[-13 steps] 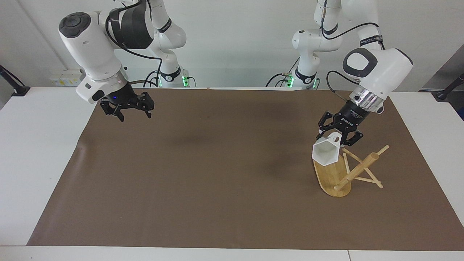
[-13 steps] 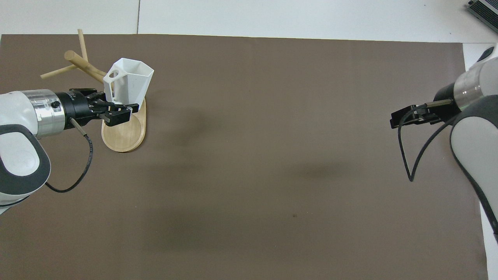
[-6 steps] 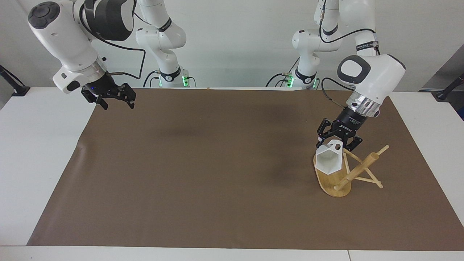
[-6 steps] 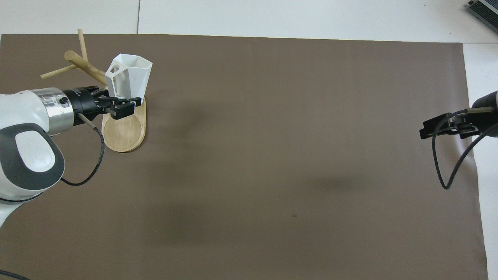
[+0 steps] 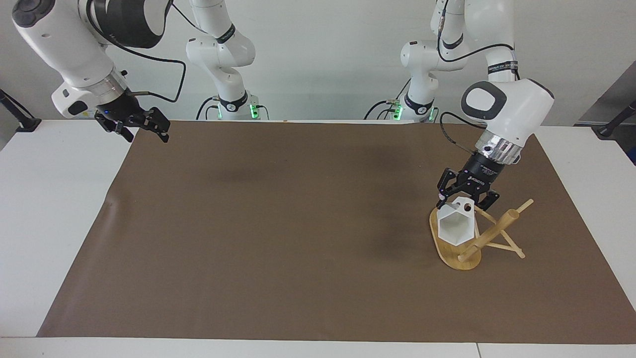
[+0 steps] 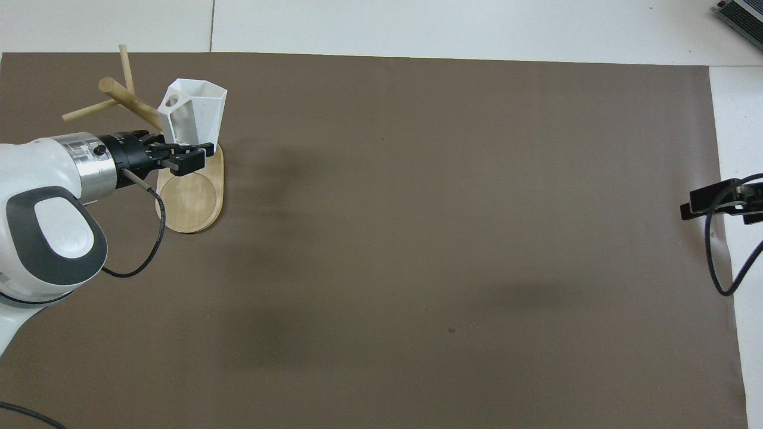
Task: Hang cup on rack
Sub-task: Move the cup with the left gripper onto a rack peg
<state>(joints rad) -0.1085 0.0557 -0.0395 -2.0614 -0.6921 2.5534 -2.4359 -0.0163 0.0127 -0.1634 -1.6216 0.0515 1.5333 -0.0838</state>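
While the right gripper [image 5: 145, 127] waits in the air over the brown mat's [image 5: 278, 223] edge at the right arm's end of the table, well apart from the rack [image 5: 477, 236], its fingers are wide apart. The left gripper [image 5: 466, 197] is over the rack's base, fingers clamped on the cup [image 5: 456, 226]. The cup hangs tilted, its rim facing away from the robots, just beside the rack's post.

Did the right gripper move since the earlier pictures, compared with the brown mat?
Yes. In the facing view the right gripper has drawn back from over the brown mat to its corner at the right arm's end, toward the robots.
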